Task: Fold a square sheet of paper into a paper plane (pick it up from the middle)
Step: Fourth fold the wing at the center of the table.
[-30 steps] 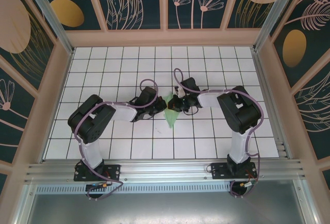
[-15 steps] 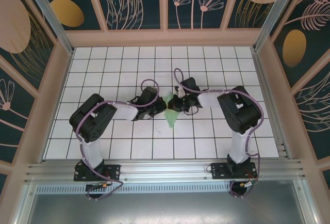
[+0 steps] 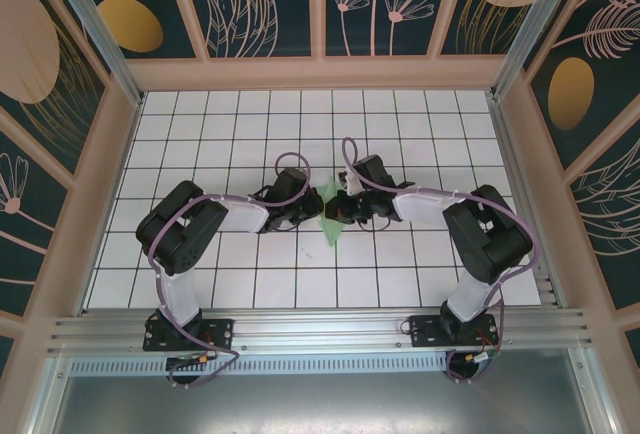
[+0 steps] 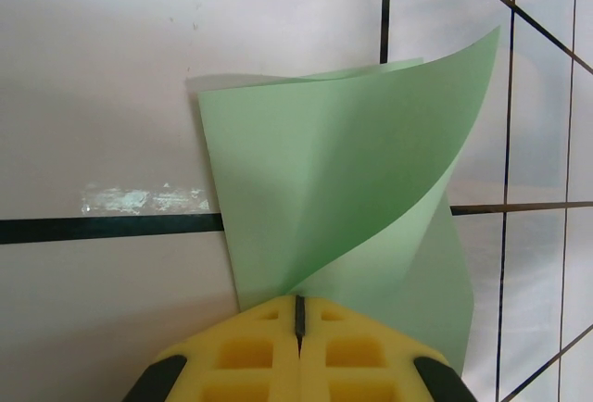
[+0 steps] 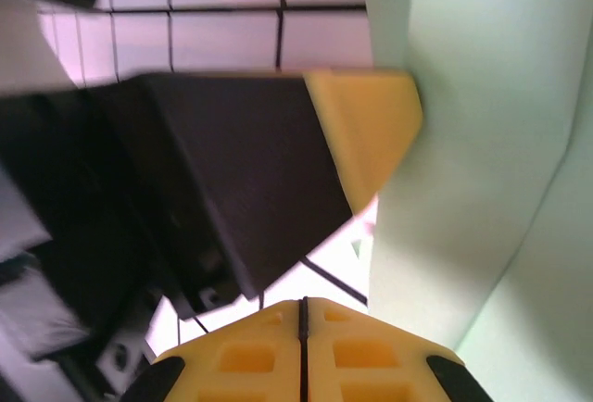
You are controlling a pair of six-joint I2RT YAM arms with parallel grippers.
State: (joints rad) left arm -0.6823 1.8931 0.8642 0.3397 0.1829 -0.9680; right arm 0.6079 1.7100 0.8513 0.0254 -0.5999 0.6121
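The square sheet of paper (image 3: 331,226) is pale green, part-folded into a narrow shape whose point faces the near edge. It lies at the table's middle between both grippers. In the left wrist view the paper (image 4: 324,180) has a diagonal crease and one flap curling upward. My left gripper (image 4: 298,302) is shut, its yellow pads pressing on the paper's left side where the folds meet. From above, the left gripper (image 3: 312,214) sits at the paper's left side. My right gripper (image 3: 340,210) is at the paper's right side, nearly shut (image 5: 302,305) with nothing between its pads. The paper (image 5: 482,143) stands just right of them in the right wrist view.
The left gripper's yellow-tipped finger (image 5: 366,129) lies close in front of the right gripper. The white grid table (image 3: 200,124) is enclosed by framed walls on three sides. An aluminium rail (image 3: 320,329) runs along the near edge by the arm bases.
The right arm has stretched out, its elbow swinging right and nearer, and its gripper has shifted slightly left against the paper. The left arm and paper have barely moved.
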